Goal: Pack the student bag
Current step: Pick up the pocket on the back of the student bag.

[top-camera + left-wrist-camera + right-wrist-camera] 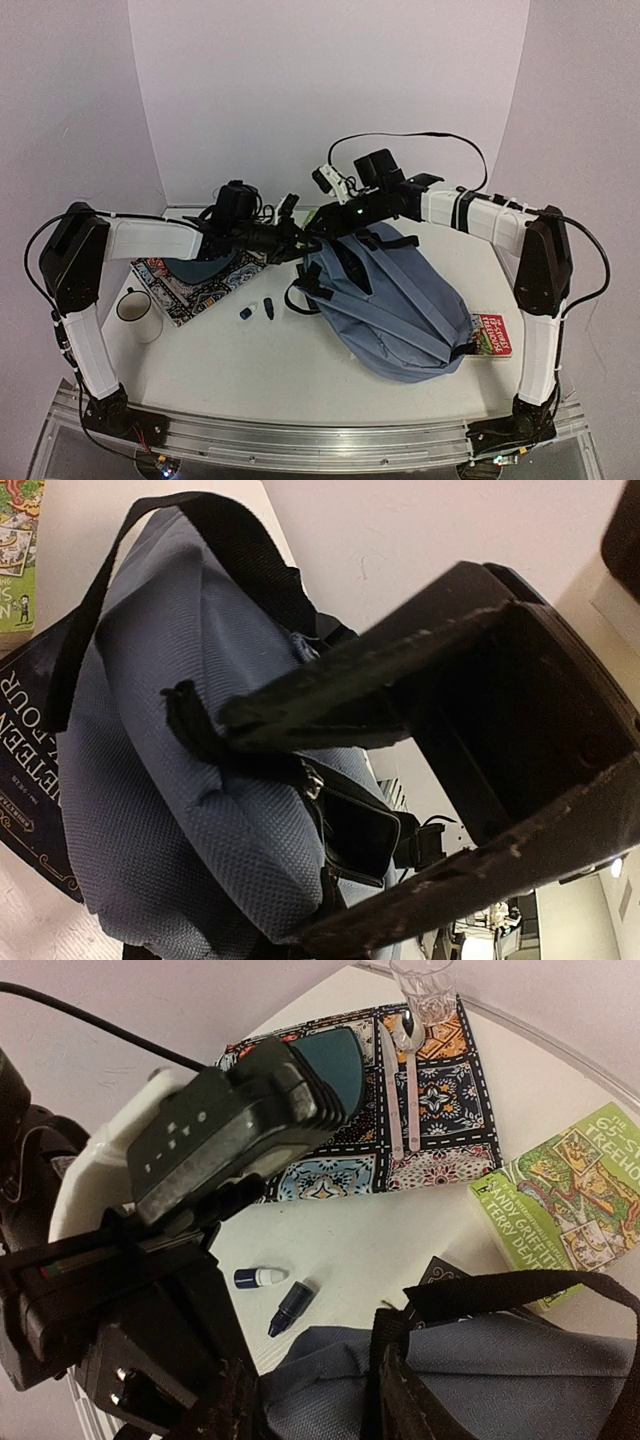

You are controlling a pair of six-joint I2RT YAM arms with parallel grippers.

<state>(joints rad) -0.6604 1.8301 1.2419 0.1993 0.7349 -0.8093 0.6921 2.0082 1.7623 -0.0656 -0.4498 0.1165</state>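
Note:
The student bag (pixel 405 310) is a grey-blue backpack lying on the table right of centre, its top toward the back. My left gripper (pixel 297 243) reaches in from the left to the bag's top. In the left wrist view the left gripper (pixel 265 830) is open, its fingers wide apart at the student bag (pixel 150 780) beside the zipper slider (pixel 312 776). My right gripper (pixel 335 222) hovers over the same end. In the right wrist view the right gripper (pixel 305 1400) is open, its jaws astride the edge of the student bag (pixel 520 1380) next to a black strap (pixel 500 1290).
Two small dark-blue bottles (pixel 245 313) (pixel 268 307) lie left of the bag. A patterned placemat (pixel 195 290) holds a spoon (pixel 395 1070) and a glass (pixel 420 985). A white mug (pixel 135 308) stands near left. A green book (pixel 570 1200) and a dark book (pixel 30 770) lie by the bag's top; another book (pixel 492 333) sticks out at right.

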